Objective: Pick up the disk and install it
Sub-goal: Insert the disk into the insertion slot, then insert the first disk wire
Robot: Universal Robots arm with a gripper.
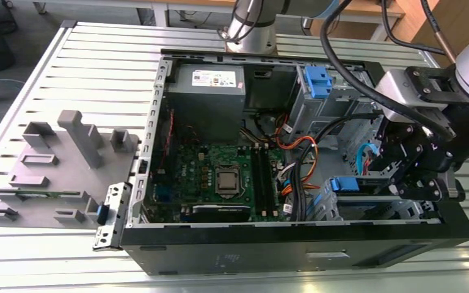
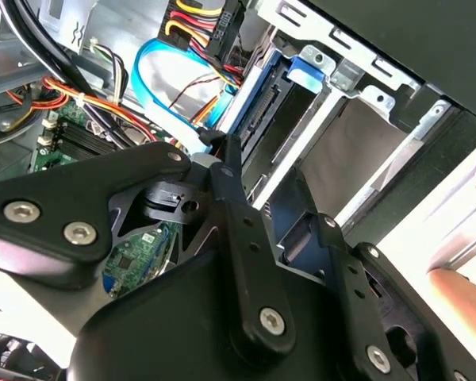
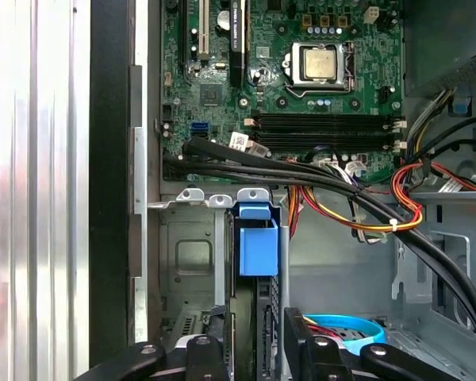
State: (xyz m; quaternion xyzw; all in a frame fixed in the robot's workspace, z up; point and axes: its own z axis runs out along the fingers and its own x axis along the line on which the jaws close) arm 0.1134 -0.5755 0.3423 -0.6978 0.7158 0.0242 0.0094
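The disk (image 3: 258, 238) stands on edge in the drive cage (image 3: 190, 262) at the front corner of the open computer case (image 1: 300, 250), its blue bracket (image 1: 353, 185) facing out. My gripper (image 3: 258, 329) straddles it, with one black finger (image 3: 220, 345) on each flat side, and is part open. In the second wrist view the disk (image 2: 279, 111) runs from its blue tab (image 2: 309, 67) into the gap between my fingers (image 2: 226, 171). In the exterior view my gripper (image 1: 405, 177) hangs over the cage at the case's right end.
A black cable bundle (image 3: 301, 178) and orange-yellow wires (image 3: 397, 210) cross just beside the cage. The motherboard (image 1: 218, 177) fills the case middle. Another blue bracket (image 1: 317, 82) sits in the upper bay. A grey fixture (image 1: 55, 165) lies on the slatted table. A person's hand (image 2: 460, 290) is near the case's outer wall.
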